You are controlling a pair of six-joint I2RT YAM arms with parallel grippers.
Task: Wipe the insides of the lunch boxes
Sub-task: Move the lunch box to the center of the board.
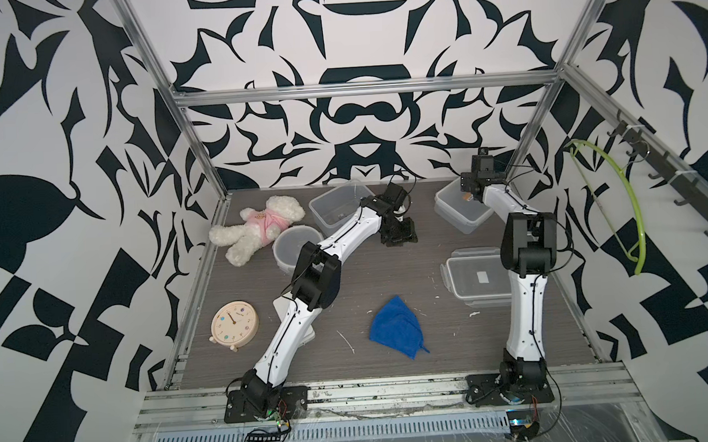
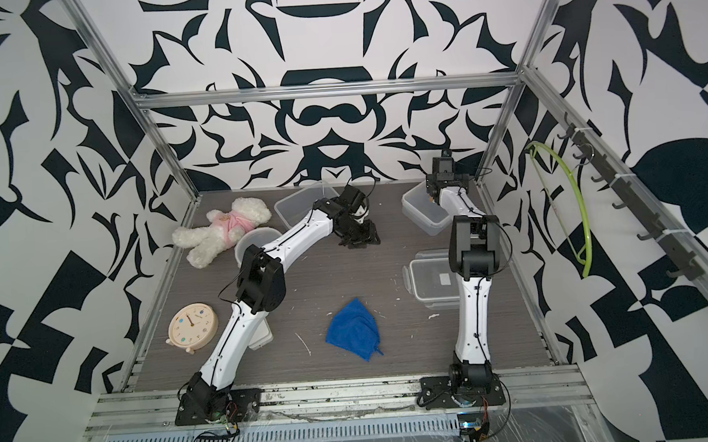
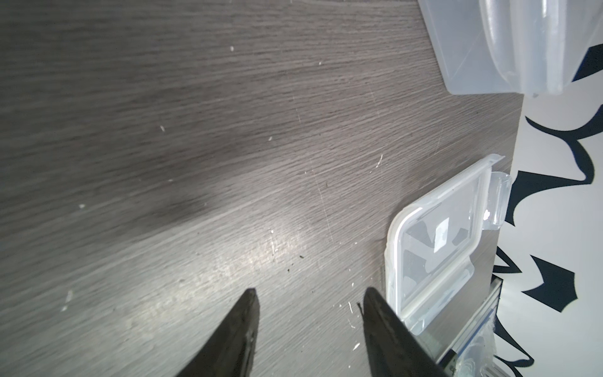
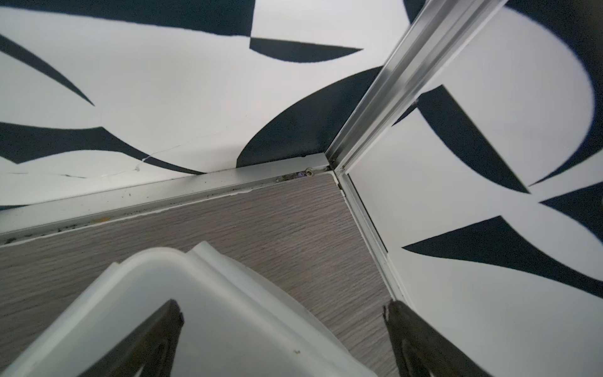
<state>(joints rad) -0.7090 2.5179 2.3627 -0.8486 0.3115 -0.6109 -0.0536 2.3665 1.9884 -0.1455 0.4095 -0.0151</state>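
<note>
Three clear lunch boxes stand lidless on the table. One rectangular lunch box point(image 1: 335, 206) is at the back middle, a round one point(image 1: 293, 248) is beside it, and another rectangular one point(image 1: 456, 212) point(image 4: 202, 326) is at the back right. My right gripper point(image 1: 468, 195) point(image 4: 282, 306) is open wide astride that box's far corner rim, one finger inside and one outside. My left gripper point(image 1: 398, 233) point(image 3: 310, 295) hangs low over bare table between the two rectangular boxes, open with nothing between its fingers. A blue cloth point(image 1: 397, 328) lies crumpled at the front middle, apart from both grippers.
A clear lid lies at the right by the right arm. A white teddy bear point(image 1: 257, 227) and a cream clock point(image 1: 234, 324) are at the left. A flat white case point(image 1: 306, 336) lies under the left arm. Frame posts and walls close the back corner point(image 4: 332, 166).
</note>
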